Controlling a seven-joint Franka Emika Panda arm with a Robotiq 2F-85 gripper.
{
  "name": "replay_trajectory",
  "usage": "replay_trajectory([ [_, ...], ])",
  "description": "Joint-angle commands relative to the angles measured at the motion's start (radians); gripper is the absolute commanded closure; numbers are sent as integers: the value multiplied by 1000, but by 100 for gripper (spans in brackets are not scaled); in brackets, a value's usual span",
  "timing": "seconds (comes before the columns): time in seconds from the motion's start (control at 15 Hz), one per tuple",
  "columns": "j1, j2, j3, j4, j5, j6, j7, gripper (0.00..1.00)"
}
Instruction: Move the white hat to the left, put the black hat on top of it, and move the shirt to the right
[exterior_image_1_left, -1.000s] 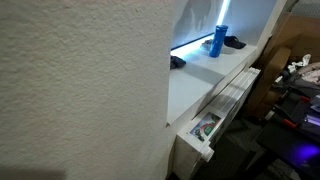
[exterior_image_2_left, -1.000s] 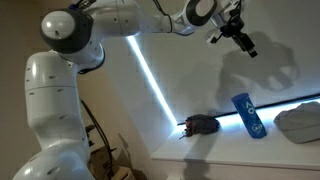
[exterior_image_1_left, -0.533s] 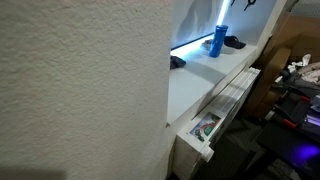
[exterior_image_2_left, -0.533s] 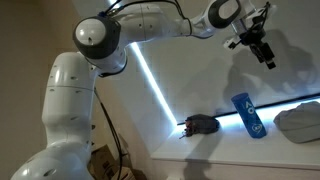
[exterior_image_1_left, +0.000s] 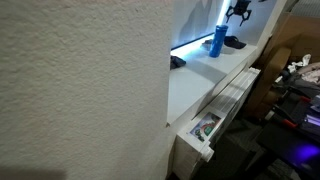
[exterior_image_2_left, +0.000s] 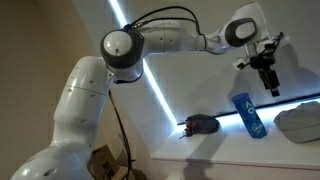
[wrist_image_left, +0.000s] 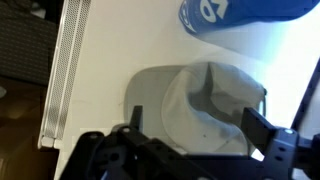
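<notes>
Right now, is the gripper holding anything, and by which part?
Nothing is held. The gripper is open and in the air above the white hat, touching nothing.

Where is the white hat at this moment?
In an exterior view the white hat lies on the ledge at the picture's right edge, just right of the blue item, apart from it.

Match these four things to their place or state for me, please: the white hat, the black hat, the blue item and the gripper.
1. white hat
2. black hat
3. blue item
4. gripper

a. between the two hats
b. open, up in the air
c. pale grey, in the middle of the wrist view
d. dark, at one end of the row

Pairs: 1-c, 2-d, 3-a, 4-b.
</notes>
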Motion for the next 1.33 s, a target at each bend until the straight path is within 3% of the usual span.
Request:
replay_trajectory([
  [0.0,-7,52,8,39,-6,-19,14,0],
  [0.13,-1,110,-1,83,0,-27,21,0],
  [0.27,8,89,-8,70,-5,-22,35,0],
  [0.4,30,78,-23,29,-8,126,47,0],
  [0.6,40,115,-31,40,-8,230,98,0],
  [0.67,19,115,-10,68,0,179,63,0],
  [1.0,36,113,-23,47,-11,206,95,0],
  [1.27,-4,242,-7,259,-56,-55,203,0],
])
